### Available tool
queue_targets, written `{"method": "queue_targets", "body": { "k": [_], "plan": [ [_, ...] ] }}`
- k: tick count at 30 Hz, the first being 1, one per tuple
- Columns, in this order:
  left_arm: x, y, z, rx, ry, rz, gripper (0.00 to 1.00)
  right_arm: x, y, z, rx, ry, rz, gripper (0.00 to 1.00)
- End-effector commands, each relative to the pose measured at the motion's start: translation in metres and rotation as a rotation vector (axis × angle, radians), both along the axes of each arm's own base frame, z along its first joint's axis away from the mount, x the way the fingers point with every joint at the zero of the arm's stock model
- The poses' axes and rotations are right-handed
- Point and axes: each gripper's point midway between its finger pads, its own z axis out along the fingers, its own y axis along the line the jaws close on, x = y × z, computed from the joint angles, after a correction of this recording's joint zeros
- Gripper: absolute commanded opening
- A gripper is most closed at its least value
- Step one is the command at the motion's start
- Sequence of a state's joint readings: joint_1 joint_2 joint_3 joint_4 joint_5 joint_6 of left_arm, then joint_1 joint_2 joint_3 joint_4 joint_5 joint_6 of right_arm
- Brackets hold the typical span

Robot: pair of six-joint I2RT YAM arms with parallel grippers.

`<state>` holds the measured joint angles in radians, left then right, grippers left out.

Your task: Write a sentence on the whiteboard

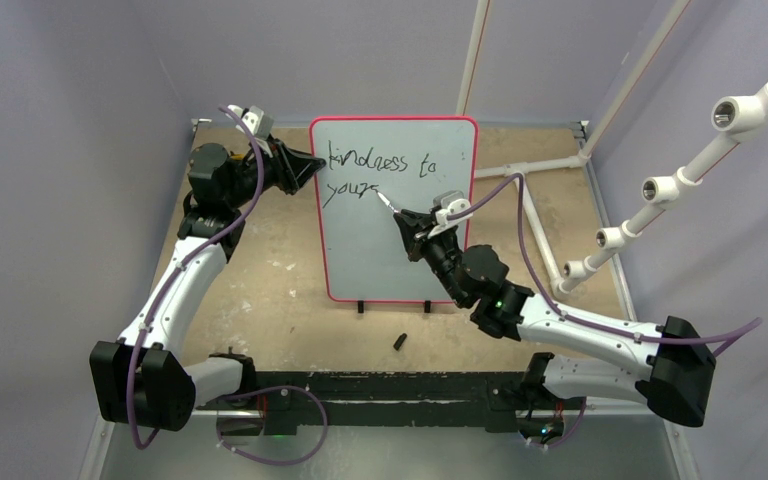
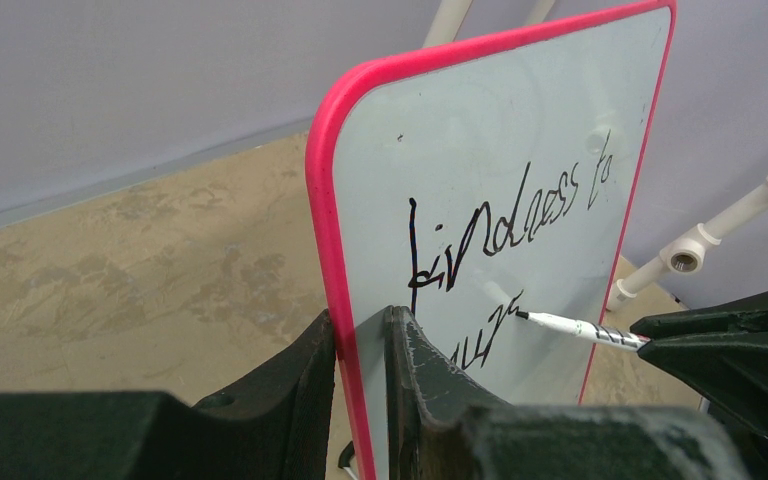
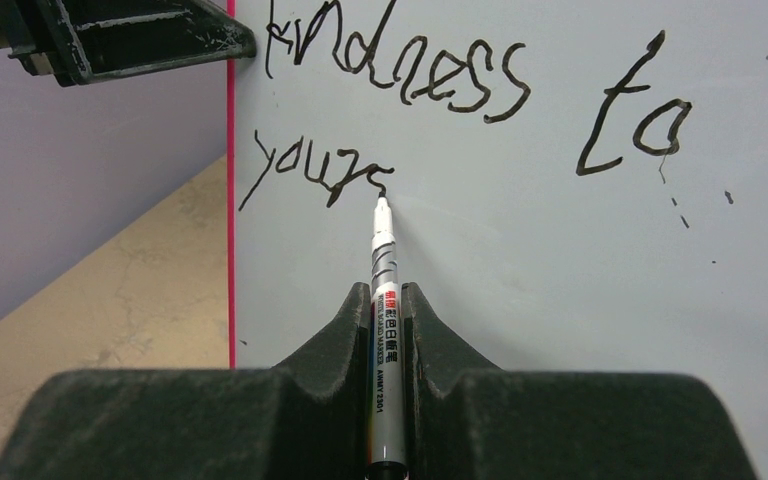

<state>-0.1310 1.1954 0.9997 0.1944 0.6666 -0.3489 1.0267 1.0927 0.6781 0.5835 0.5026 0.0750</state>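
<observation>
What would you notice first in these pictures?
The pink-rimmed whiteboard stands upright mid-table with black writing, "kindness to yours", near its top. The right end effector holds a marker, tip at the last letter, while the left end effector pinches the board's left edge.

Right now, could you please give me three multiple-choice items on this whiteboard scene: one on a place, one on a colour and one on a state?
1. Where does the left gripper clamp the whiteboard?
A) its left edge
B) its top edge
C) its feet

2. What colour is the whiteboard's rim?
A) blue
B) red-pink
C) green

3. How is the right gripper?
A) open and empty
B) shut on an eraser
C) shut on the marker

Answers:
1 A, its jaws straddle the left edge.
2 B, the rim shows red-pink in every view.
3 C, its jaws pinch the marker's barrel, tip at the sentence.
</observation>
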Motion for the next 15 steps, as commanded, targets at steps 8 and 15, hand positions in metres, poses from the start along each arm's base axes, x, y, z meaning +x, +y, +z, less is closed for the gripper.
{"method": "queue_targets", "body": {
  "k": [8, 15],
  "plan": [
    [-0.001, -0.001, -0.01, 0.01, 0.024, -0.009, 0.0, -0.001, 0.011, 0.018, 0.032, -0.058, 0.031, 0.0],
    [-0.001, -0.001, -0.01, 0.009, 0.024, -0.008, 0.0, -0.01, 0.0, 0.039, 0.106, -0.103, 0.043, 0.0]
  ]
}}
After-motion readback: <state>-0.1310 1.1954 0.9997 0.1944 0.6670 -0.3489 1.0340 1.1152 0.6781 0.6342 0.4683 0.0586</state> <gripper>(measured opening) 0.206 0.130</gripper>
